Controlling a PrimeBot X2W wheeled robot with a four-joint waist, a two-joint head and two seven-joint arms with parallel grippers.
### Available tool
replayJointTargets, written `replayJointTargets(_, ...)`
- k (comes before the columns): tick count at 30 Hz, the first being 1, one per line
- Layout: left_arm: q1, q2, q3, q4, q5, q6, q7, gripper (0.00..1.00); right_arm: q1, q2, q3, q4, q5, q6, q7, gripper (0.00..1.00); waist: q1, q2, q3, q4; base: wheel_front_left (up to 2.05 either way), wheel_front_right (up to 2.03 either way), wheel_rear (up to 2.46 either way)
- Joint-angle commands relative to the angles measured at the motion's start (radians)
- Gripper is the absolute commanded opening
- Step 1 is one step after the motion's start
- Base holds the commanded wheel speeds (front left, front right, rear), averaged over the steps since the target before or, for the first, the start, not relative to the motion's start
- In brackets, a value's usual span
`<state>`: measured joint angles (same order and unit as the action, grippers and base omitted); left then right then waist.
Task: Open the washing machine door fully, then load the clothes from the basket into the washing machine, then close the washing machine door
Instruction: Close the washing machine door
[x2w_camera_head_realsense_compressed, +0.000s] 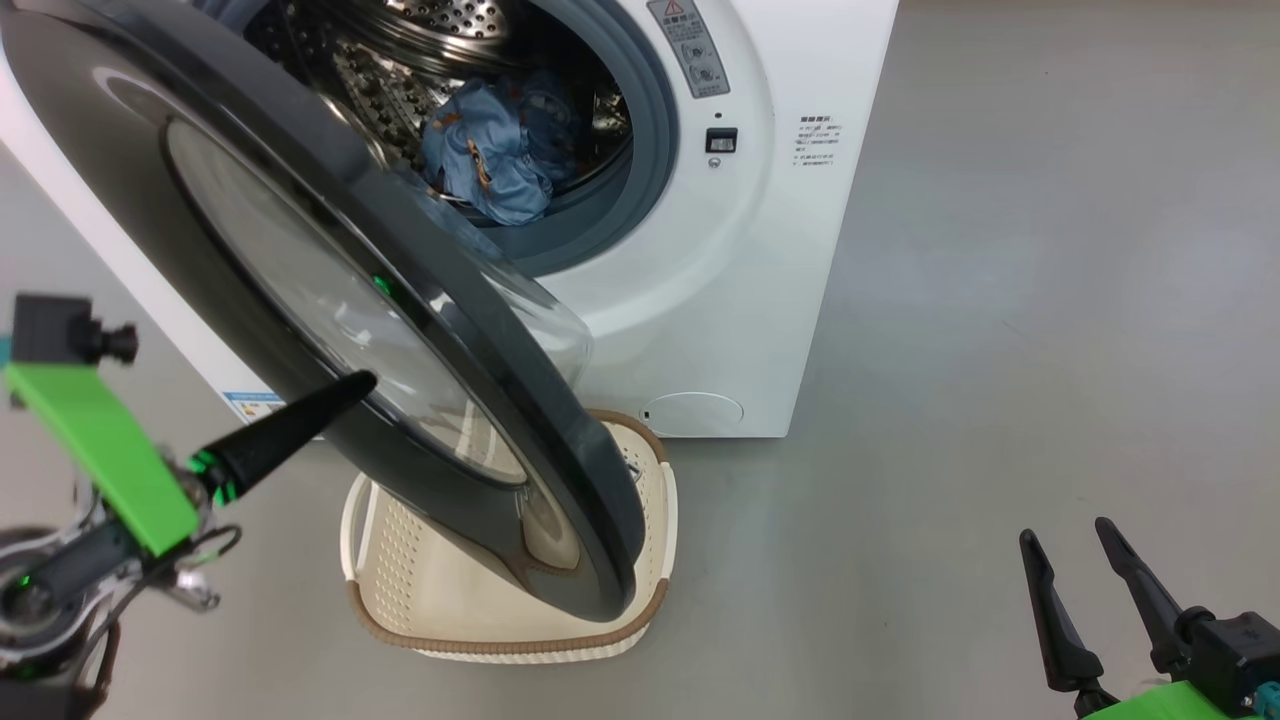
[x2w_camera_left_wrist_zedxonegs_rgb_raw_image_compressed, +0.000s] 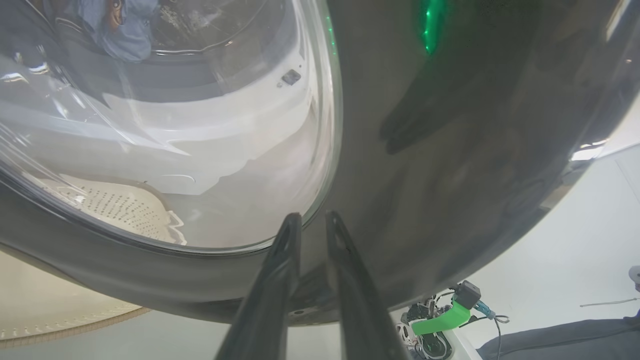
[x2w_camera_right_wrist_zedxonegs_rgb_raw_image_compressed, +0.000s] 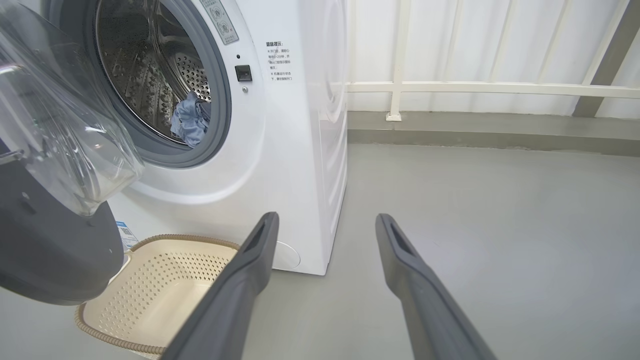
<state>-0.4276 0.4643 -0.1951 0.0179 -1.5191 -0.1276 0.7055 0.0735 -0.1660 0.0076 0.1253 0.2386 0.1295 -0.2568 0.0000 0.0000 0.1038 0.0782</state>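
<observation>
**A:** Where does the washing machine (x2w_camera_head_realsense_compressed: 700, 300) sit in the head view?

**B:** At 12 o'clock, white, standing on a grey floor (x2w_camera_head_realsense_compressed: 1000, 350). The washing machine door (x2w_camera_head_realsense_compressed: 330, 300) stands part open, swung out toward the camera. Its black rim and clear glass bowl run from 10 o'clock down to 6 o'clock.

**A:** And the clothes (x2w_camera_head_realsense_compressed: 490, 150)?

**B:** They lie bunched inside the steel drum (x2w_camera_head_realsense_compressed: 400, 90), light blue with orange print, at about 5 o'clock within the grey gasket (x2w_camera_head_realsense_compressed: 655, 150).

**A:** Where is the basket (x2w_camera_head_realsense_compressed: 430, 600)?

**B:** On the floor at 6 o'clock, just in front of the machine. It is cream with a brown rim, and the door's lower edge hangs over it.

**A:** What is the left gripper (x2w_camera_head_realsense_compressed: 358, 385) doing?

**B:** It reaches in from 8 o'clock, and its tip is short of the door's outer face where the glass joins the black rim. In the left wrist view its 2 fingers (x2w_camera_left_wrist_zedxonegs_rgb_raw_image_compressed: 280, 260) are drawn almost together, with only a thin gap and nothing between them.

**A:** And the right gripper (x2w_camera_head_realsense_compressed: 1067, 535)?

**B:** It is at 4 o'clock, well apart from the machine. Its 2 fingers are spread wide and hold nothing, pointing toward the washer's lower front in the right wrist view.
</observation>
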Motion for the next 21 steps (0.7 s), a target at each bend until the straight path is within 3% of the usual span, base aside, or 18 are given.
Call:
replayJointTargets(1, -0.009, 0.056, 0.055, -0.015, 0.003, -0.003, -0.013, 0.32, -0.018, -0.018, 0.021, -0.026, -0.005, 0.001, -0.005, 1.0, 0.0, 0.0, 0.0, 0.0, 0.0, 0.0, 0.0)
replayJointTargets(4, 0.034, 0.059, 0.065, -0.008, 0.002, -0.003, -0.04, 0.49, -0.017, -0.02, 0.017, -0.027, -0.004, 0.001, -0.005, 1.0, 0.0, 0.0, 0.003, 0.002, 0.0, 0.0, 0.0)
replayJointTargets(5, 0.047, 0.059, 0.068, -0.004, 0.002, -0.003, -0.051, 0.75, -0.017, -0.02, 0.016, -0.027, -0.004, 0.001, -0.005, 1.0, 0.0, 0.0, 0.004, 0.003, 0.0, 0.0, 0.0)
replayJointTargets(6, 0.06, 0.057, 0.07, 0.0, 0.001, -0.003, -0.06, 0.92, -0.016, -0.021, 0.015, -0.027, -0.004, 0.001, -0.005, 1.0, 0.0, 0.0, 0.005, 0.004, 0.0, 0.0, 0.0)
replayJointTargets(7, 0.074, 0.056, 0.072, 0.004, 0.0, -0.003, -0.071, 0.99, -0.016, -0.021, 0.014, -0.027, -0.004, 0.001, -0.005, 1.0, 0.0, 0.0, 0.006, 0.005, 0.0, 0.0, 0.0)
replayJointTargets(21, 0.209, 0.037, 0.048, 0.056, 0.052, -0.003, -0.244, 1.0, -0.023, -0.031, 0.027, -0.024, -0.003, 0.001, -0.005, 1.0, 0.0, 0.0, 0.004, 0.003, 0.0, 0.0, 0.0)
